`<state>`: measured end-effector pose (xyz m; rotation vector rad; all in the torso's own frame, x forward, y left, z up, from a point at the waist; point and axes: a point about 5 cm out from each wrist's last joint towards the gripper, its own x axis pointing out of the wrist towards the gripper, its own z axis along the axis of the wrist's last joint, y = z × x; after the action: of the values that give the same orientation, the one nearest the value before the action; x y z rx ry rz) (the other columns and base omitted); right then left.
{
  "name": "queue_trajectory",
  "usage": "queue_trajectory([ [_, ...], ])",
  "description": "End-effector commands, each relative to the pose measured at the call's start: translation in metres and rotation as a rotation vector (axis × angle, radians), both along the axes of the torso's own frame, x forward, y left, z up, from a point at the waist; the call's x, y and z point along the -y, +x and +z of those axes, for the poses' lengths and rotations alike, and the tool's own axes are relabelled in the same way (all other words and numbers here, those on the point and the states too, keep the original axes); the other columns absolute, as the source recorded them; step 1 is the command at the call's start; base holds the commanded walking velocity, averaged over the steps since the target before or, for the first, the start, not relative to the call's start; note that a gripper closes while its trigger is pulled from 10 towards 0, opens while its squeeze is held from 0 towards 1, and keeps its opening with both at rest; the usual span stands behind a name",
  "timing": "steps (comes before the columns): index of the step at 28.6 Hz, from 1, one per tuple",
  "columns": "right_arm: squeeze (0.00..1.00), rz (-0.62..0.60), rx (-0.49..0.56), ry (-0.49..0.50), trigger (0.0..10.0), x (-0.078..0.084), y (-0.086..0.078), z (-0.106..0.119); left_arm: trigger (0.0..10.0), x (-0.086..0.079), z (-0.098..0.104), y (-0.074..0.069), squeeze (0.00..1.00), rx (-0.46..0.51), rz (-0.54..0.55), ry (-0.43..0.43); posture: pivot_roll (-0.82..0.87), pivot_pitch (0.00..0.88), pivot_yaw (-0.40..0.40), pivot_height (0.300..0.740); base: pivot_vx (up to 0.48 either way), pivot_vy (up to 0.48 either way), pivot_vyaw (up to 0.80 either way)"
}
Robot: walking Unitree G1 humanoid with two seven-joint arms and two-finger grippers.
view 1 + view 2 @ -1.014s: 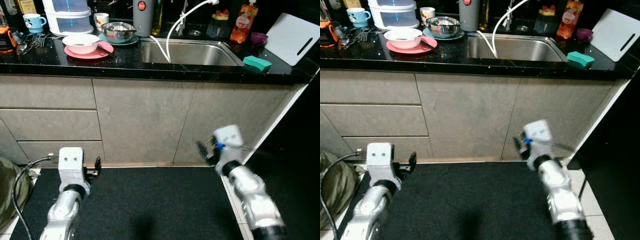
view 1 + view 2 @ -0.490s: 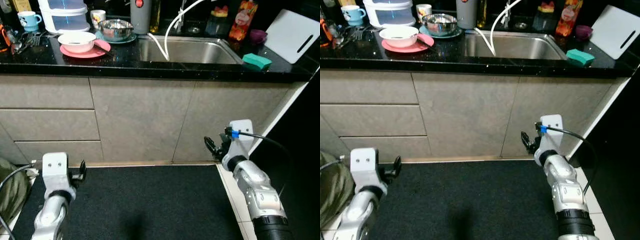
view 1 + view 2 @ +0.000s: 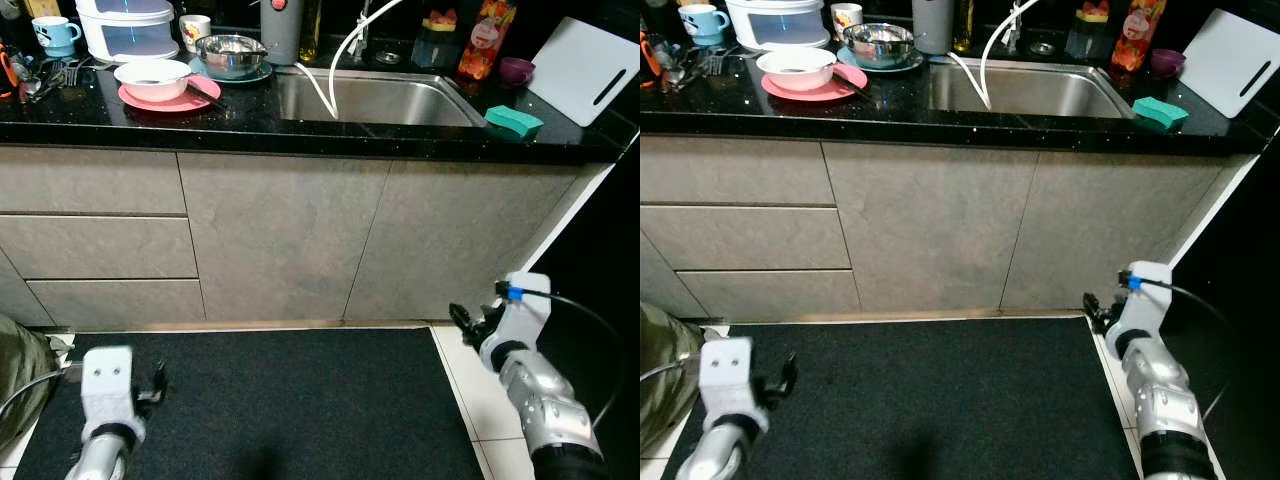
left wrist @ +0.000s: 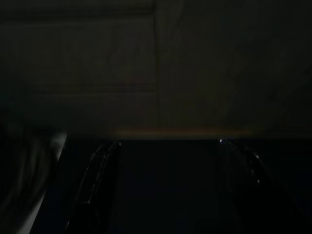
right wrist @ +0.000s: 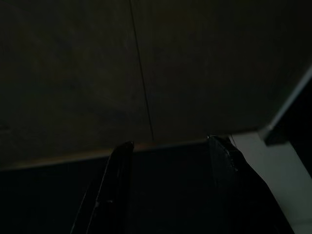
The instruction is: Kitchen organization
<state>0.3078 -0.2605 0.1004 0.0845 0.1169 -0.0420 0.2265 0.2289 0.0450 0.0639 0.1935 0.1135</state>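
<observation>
My left wrist view too dark to make out much, a green bag (image 3: 18, 375) cut off at the edge beside my black mat (image 3: 290, 410), small things left of the pink plate (image 3: 170, 97) too tiny to tell

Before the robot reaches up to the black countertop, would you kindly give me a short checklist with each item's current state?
1. Left gripper open and holding nothing: ok.
2. Right gripper open and holding nothing: ok.
3. Both arms low in front of the grey cabinet fronts, not touching them: ok.
4. White bowl sits upright on the pink plate: ok.
5. Steel sink empty: cannot tell.
6. Green sponge near the counter's front edge, could be knocked: not ok.
</observation>
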Motion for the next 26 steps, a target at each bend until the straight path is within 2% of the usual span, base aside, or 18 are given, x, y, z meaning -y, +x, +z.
queue_trajectory([
  [1,0.0,-0.012,0.015,0.009,10.0,-0.001,0.0,-0.002,10.0,-0.001,0.006,0.003,0.0,0.007,-0.034,0.018,0.06,0.0,0.02,0.74,0.0,0.0,0.0],
  [4,0.0,0.013,0.029,0.013,10.0,-0.015,0.005,-0.003,10.0,-0.003,0.016,0.012,0.0,0.03,-0.083,0.032,0.03,0.0,0.079,0.74,0.0,0.0,0.0],
  [5,0.0,0.013,0.029,0.013,10.0,-0.015,0.005,-0.003,10.0,-0.003,0.016,0.012,0.0,0.03,-0.083,0.032,0.03,0.0,0.079,0.74,0.0,0.0,0.0],
  [9,0.0,0.116,0.024,-0.019,10.0,-0.049,0.004,-0.01,10.0,0.0,0.024,0.023,0.0,0.039,-0.141,0.029,-0.02,0.0,0.131,0.74,0.0,0.0,0.0],
  [10,0.0,0.132,0.021,-0.02,10.0,-0.056,0.004,-0.012,10.0,0.001,0.024,0.026,0.0,0.037,-0.15,0.028,-0.03,0.0,0.133,0.74,0.0,0.0,0.0],
  [11,0.0,0.132,0.021,-0.02,10.0,-0.056,0.004,-0.012,10.0,0.001,0.024,0.026,0.0,0.037,-0.15,0.028,-0.03,0.0,0.133,0.74,0.0,0.0,0.0],
  [13,0.0,0.193,0.008,-0.026,10.0,-0.077,-0.008,-0.025,10.0,0.008,0.007,0.022,0.0,-0.002,-0.142,0.017,-0.04,0.0,0.107,0.74,0.0,0.0,0.0],
  [16,0.0,0.213,-0.008,-0.017,10.0,-0.083,-0.016,-0.032,10.0,0.008,0.005,0.019,0.0,0.006,-0.119,0.008,-0.02,0.0,0.078,0.74,0.0,0.0,0.0],
  [21,0.0,0.25,-0.045,-0.03,10.0,-0.086,-0.021,-0.043,10.0,-0.004,0.007,0.013,0.0,0.021,-0.058,0.024,0.02,0.0,0.033,0.74,0.0,0.0,0.0],
  [23,0.0,0.264,-0.048,-0.031,10.0,-0.089,-0.019,-0.043,10.0,-0.015,0.013,0.01,0.0,0.04,-0.027,0.043,0.05,0.0,-0.009,0.74,0.0,0.0,0.0],
  [24,0.0,0.264,-0.048,-0.031,10.0,-0.089,-0.019,-0.043,10.0,-0.015,0.013,0.01,0.0,0.04,-0.027,0.043,0.05,0.0,-0.009,0.74,0.0,0.0,0.0],
  [26,0.0,0.313,-0.048,-0.03,10.0,-0.098,-0.019,-0.043,10.0,-0.026,0.022,0.007,0.0,0.08,0.026,0.056,0.08,0.0,-0.03,0.74,0.0,0.0,0.0],
])
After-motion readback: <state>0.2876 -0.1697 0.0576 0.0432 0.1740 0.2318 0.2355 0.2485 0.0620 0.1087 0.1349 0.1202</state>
